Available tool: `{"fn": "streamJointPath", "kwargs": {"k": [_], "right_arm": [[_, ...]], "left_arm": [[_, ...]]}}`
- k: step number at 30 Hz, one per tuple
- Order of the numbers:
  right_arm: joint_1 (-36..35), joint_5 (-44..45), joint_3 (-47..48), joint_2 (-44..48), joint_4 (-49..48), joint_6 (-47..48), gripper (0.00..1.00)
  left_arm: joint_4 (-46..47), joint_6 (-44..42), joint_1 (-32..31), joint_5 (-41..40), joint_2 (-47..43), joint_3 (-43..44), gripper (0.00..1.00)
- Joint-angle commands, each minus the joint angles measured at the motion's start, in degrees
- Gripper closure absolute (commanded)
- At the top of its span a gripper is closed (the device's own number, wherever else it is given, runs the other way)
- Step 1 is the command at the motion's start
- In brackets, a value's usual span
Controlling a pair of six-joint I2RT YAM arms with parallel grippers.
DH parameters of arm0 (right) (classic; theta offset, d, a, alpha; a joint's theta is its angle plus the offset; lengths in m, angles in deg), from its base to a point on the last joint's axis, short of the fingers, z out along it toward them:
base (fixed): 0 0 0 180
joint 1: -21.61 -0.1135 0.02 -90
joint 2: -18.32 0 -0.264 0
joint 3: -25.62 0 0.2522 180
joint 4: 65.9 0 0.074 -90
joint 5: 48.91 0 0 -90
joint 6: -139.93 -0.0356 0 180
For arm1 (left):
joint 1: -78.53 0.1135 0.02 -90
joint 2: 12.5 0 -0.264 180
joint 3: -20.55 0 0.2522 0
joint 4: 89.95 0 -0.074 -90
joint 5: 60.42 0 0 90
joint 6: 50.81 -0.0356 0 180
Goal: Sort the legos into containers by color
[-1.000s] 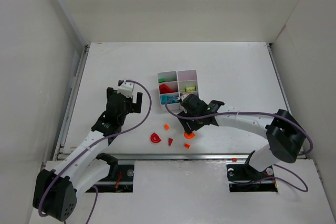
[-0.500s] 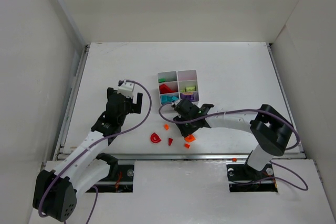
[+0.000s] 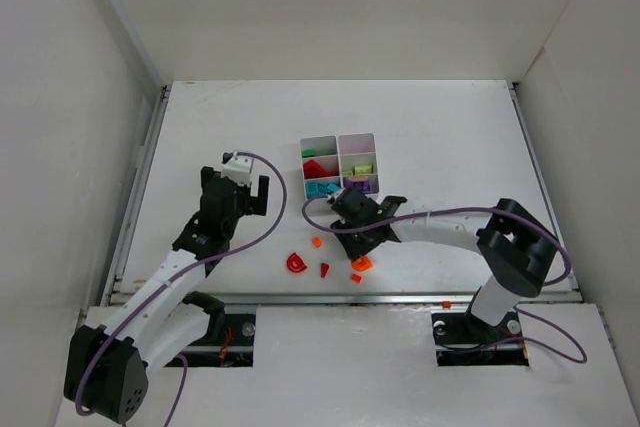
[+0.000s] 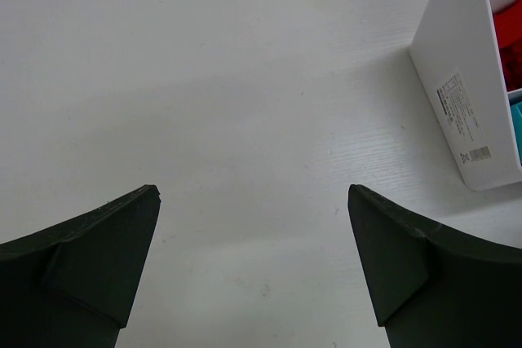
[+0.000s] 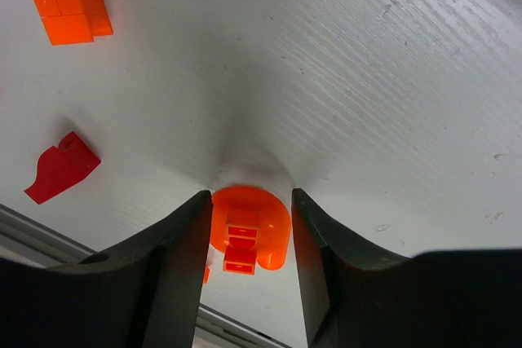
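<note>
Right gripper point(image 5: 250, 197): narrowed onto an orange rounded piece point(image 5: 249, 238), with one finger against each of its sides.
Orange rounded piece: between the right fingertips and resting on the white table point(image 5: 391, 79).
Left gripper point(image 4: 253, 193): jaws spread wide, with only bare table between them.
White organiser point(image 3: 338, 147): just beyond the right gripper in the overhead view. It is ahead and to the right of the left gripper, and its labelled side wall shows at the right edge of that wrist view.
Left column: dark green legos point(image 3: 309, 154) farthest from the grippers, then red legos point(image 3: 318, 167), then teal legos point(image 3: 320, 188) nearest.
Right column: lime legos point(image 3: 357, 167) in the middle compartment, and purple legos point(image 3: 360, 185) in the one closest to the right gripper.
Orange brick point(image 5: 69, 6): loose on the table, well to the left of the right gripper in its wrist view.
Red piece point(image 5: 61, 167): loose, left of the right gripper and nearer to it than the orange brick.
Red curved piece point(image 3: 296, 264): between the two grippers, beyond the red piece from the right gripper.
Small orange bit point(image 3: 355, 277): just beside the gripped piece, on its near side.
</note>
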Motion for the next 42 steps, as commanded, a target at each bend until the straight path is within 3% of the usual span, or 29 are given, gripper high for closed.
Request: {"fn": "streamJointPath", "kwargs": {"k": [1, 19, 26, 31, 33, 39, 42], "right_arm": [[-0.08, 1.83, 2.53, 2.41, 2.16, -0.87, 0.50], [-0.61, -0.72, -1.60, 3.64, -0.83, -4.56, 0.59], [-0.61, -1.86, -0.55, 1.27, -1.35, -4.57, 0.71], [-0.61, -1.86, -0.55, 1.97, -1.35, -5.09, 0.74], [-0.61, -1.33, -0.55, 2.50, -0.30, -5.62, 0.81], [-0.61, 5.94, 5.84, 5.65, 7.14, -5.62, 1.00], [-0.61, 15.17, 14.44, 7.76, 11.73, -5.62, 1.00]], "left_arm": [[0.71, -0.08, 0.55, 0.14, -1.27, -0.82, 0.00], [1.76, -0.08, 0.55, 1.19, -1.27, -1.43, 0.00], [1.76, -0.08, 0.55, 1.19, -1.27, -1.43, 0.00], [1.76, -0.08, 0.55, 1.19, -1.27, -1.43, 0.00], [1.76, -0.08, 0.55, 1.19, -1.27, -1.43, 0.00], [1.76, -0.08, 0.55, 1.19, -1.27, -1.43, 0.00], [1.76, -0.08, 0.55, 1.19, -1.27, -1.43, 0.00]]}}
